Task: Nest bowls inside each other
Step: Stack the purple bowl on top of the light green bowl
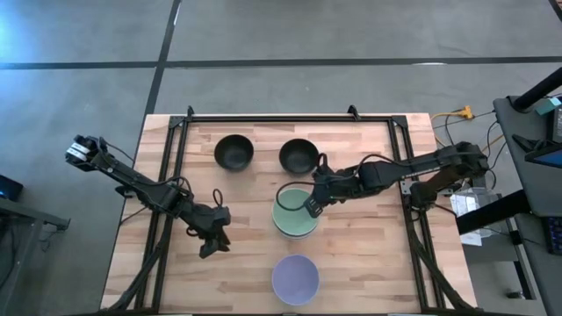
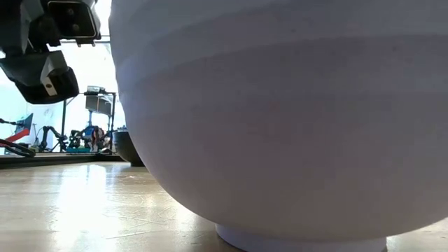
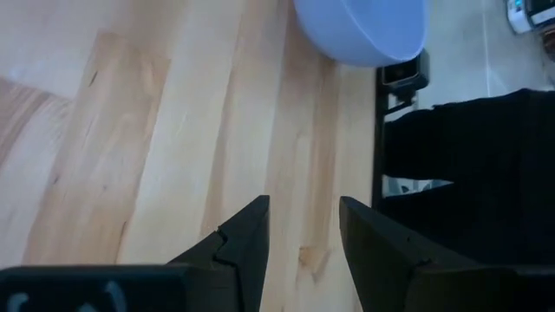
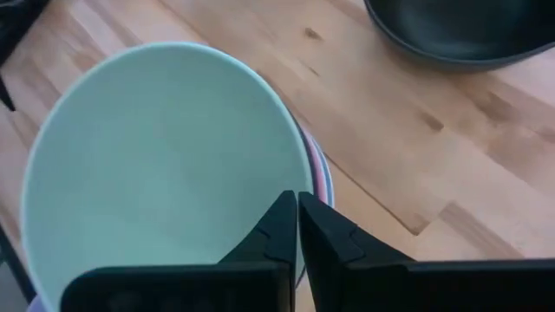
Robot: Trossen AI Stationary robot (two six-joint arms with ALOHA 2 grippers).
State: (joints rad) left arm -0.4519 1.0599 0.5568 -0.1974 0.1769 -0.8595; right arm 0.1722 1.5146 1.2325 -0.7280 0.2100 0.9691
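Note:
A green bowl (image 1: 292, 213) (image 4: 156, 165) sits uppermost in a stack of nested bowls at mid-table; a pink rim (image 4: 319, 173) shows under it. My right gripper (image 1: 313, 207) (image 4: 297, 227) is shut above the green bowl. A lavender bowl (image 1: 295, 278) (image 2: 294, 119) (image 3: 364, 30) stands on its foot near the table's near edge. Two black bowls (image 1: 234, 152) (image 1: 299, 156) (image 4: 468, 30) stand toward the far edge. My left gripper (image 1: 212, 242) (image 3: 303, 234) hangs open above bare wood, left of the lavender bowl. My right gripper holds nothing; it is above the green bowl on the side toward the table's right. The fingers (image 4: 276, 232) are shut against each other, with no bowl wall between them. They come slanting down from the table's right. The bowl rests in the stack below it.
The wooden table (image 1: 369, 263) has a dark frame rail along its left (image 1: 167, 202), far and right sides. In the low view a black bowl (image 2: 129, 147) shows behind the lavender one. Bare wood lies at the near left and near right.

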